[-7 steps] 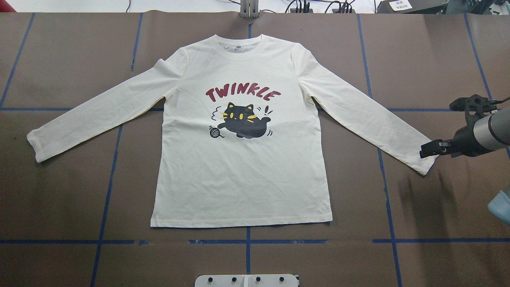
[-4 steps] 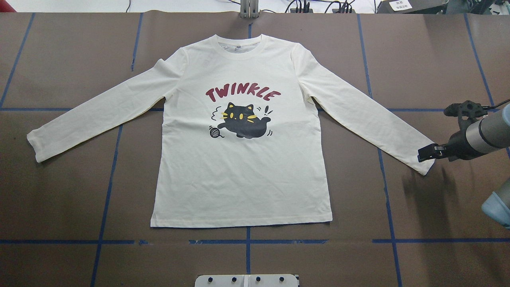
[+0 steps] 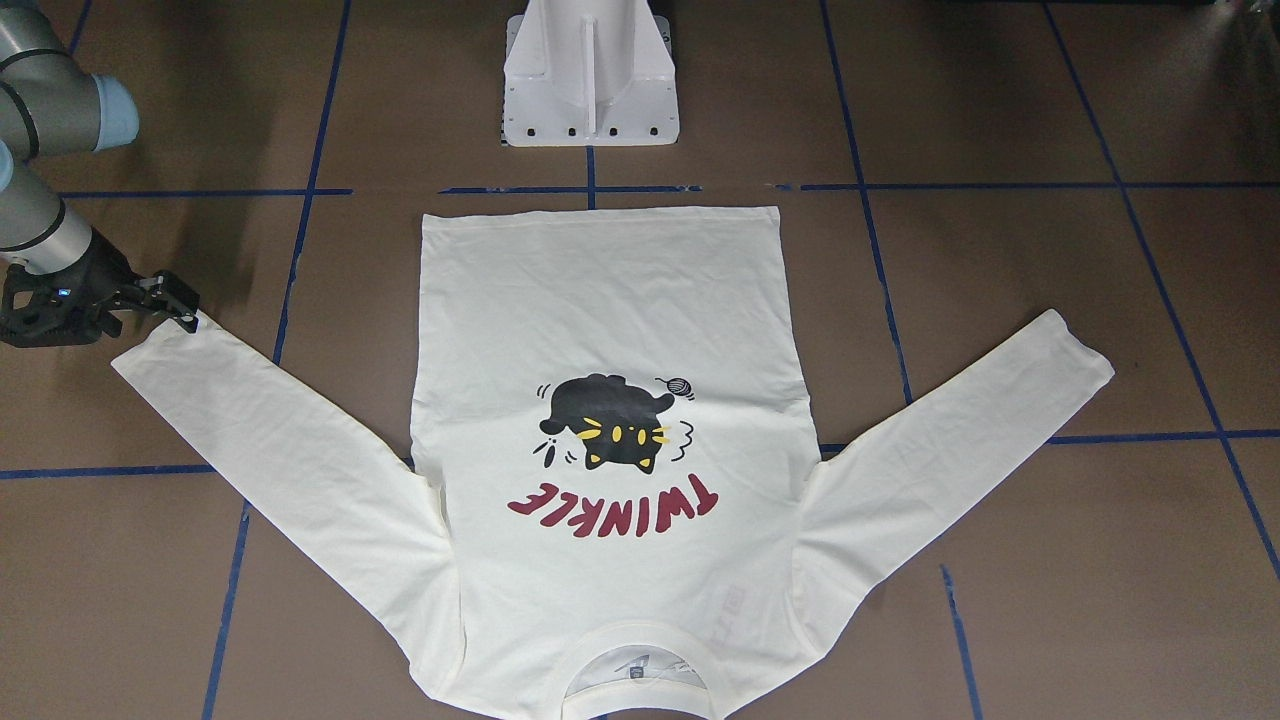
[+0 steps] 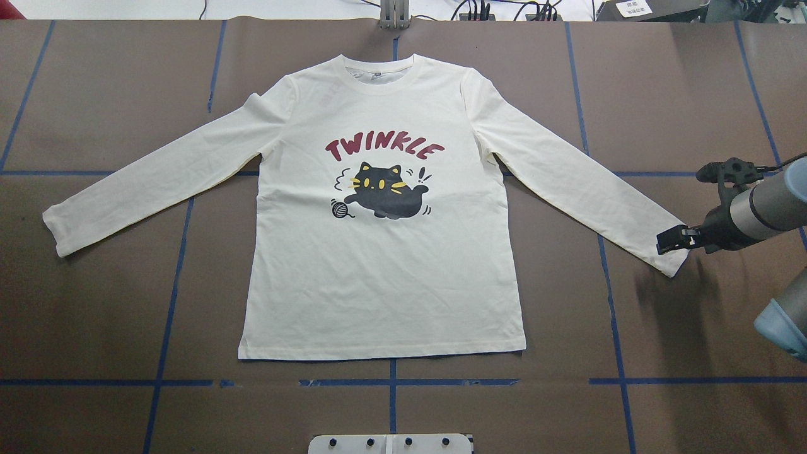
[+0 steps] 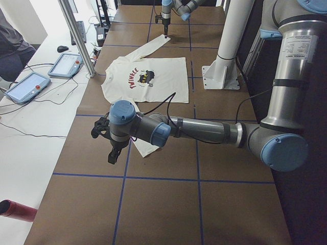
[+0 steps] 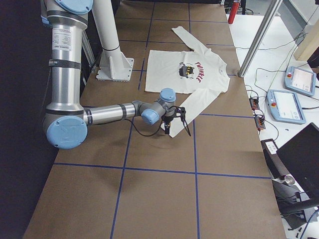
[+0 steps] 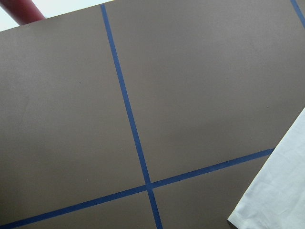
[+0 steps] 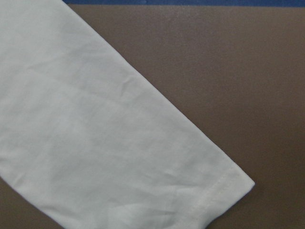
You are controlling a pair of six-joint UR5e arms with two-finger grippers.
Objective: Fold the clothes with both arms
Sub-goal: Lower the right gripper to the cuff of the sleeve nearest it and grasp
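white pedestal (image 3: 590,70) at robot-side edge of bench (image 4: 94,315). T-shirt (image 4: 384,284) flat mid-bench, cat print up, hem toward robot-side edge, collar toward far edge, sleeves angled out to both ends. right gripper (image 4: 672,240) at right cuff (image 4: 676,263) near right end, fingers look spread, nothing pinched, cuff lies flat. left gripper (image 5: 111,153) above bare bench just past left cuff (image 4: 55,232) at left end; spread or pressed together: cannot tell.

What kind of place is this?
Probably a robot lab: a left arm and right arm, blue tape lines gridding the brown table, and touchscreen tablets on a side bench.
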